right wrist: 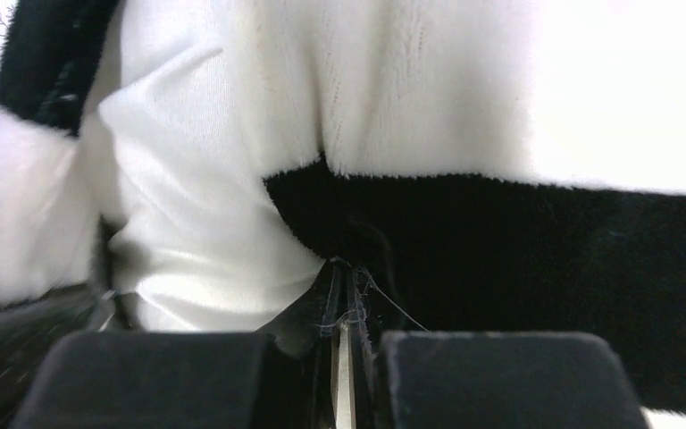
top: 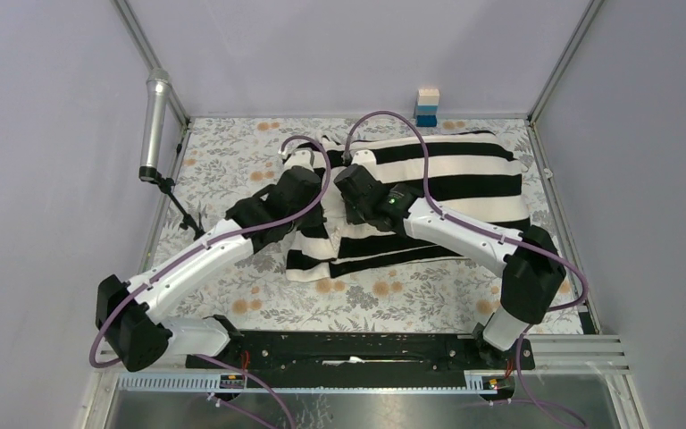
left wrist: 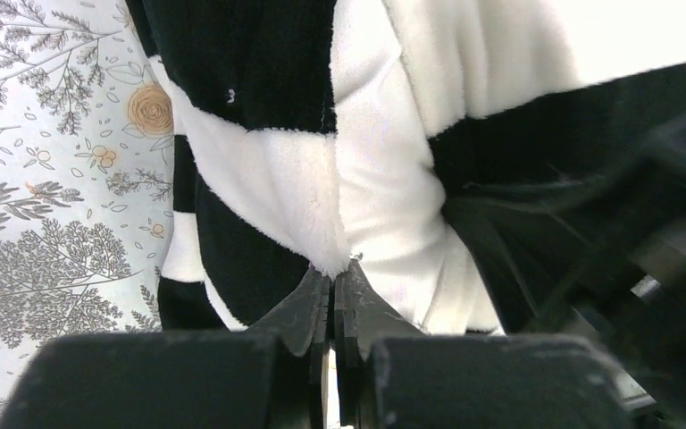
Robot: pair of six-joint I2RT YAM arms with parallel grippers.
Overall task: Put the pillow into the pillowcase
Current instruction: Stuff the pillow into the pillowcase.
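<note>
Pillowcase [top: 438, 192]: limp plush fabric sleeve with wide black and white stripes, lying across the far right half of the table, left end bunched up under both wrists.
Left gripper [left wrist: 332, 277]: black fingers pressed together, a nip of white plush from the pillowcase caught at the tips.
Right gripper [right wrist: 344, 290]: black fingers together too, clamped on the cloth right where a black stripe meets a white one; loose threads at the tips.
Gripper spacing: the two sit just beside each other at the pillowcase's left end.
Pillow [right wrist: 196, 206]: plain off-white cushion in smoother fabric, bulging just left of the right fingers and touching the plush. From above I can't pick it out; the striped cloth covers it.
Left arm [top: 205, 255]: white and black, reaching diagonally from the near left corner to the bunched end.
Right arm [top: 464, 232]: white and black, coming in from the near right, lying low over the stripes.
Cables [top: 393, 121]: purple, looping high off each wrist.
Table cover [top: 232, 161]: grey floral print with orange blooms, under everything.
Block stack [top: 427, 107]: small cream block on a blue one, at the far edge, apart from the cloth.
Silver cylinder [top: 154, 125]: on a black stand at the far left post.
</note>
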